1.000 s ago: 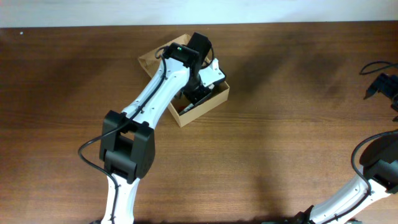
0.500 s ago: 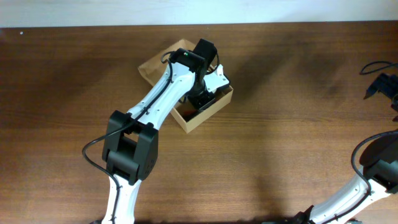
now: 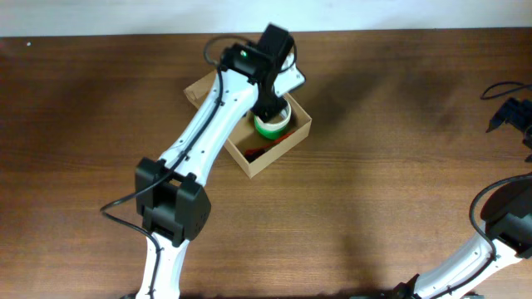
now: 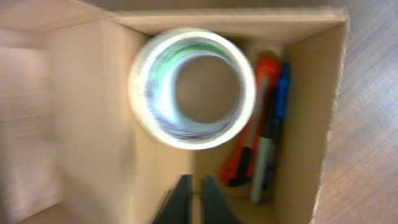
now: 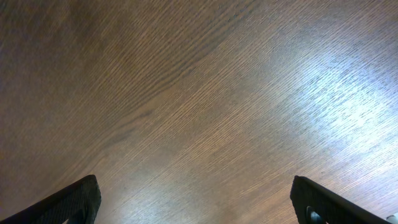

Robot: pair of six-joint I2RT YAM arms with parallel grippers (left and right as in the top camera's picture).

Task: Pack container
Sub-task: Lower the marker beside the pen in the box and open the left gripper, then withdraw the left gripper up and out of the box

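The left gripper (image 4: 198,182) hangs over the open container (image 4: 306,124), a small rectangular tan cardboard box. Its two dark fingers (image 4: 184,194) are pressed together into a narrow wedge and hold nothing. Just ahead of the fingertips and apart from them, a roll of tape (image 4: 152,93) with a white rim and green sides lies flat on the box floor, its hole facing up. It is close to the far wall as seen from the hand. To the right of the hand, three slim things lie side by side between the roll and the right wall: an orange-bodied tool (image 4: 250,134), a dark marker (image 4: 263,155) and a blue pen (image 4: 282,102). They are too blurred to make out further.

From overhead, the container (image 3: 281,153) sits on the brown wooden table (image 3: 374,191) directly beneath the left gripper (image 3: 271,106). Its hinged flap lid (image 3: 202,90) is folded open on the side behind the arm, and the roll of tape (image 3: 268,129) shows inside.

The right gripper (image 5: 194,186) is well apart from the box at the table's far right edge. Its fingers are spread wide over bare wood, holding nothing.
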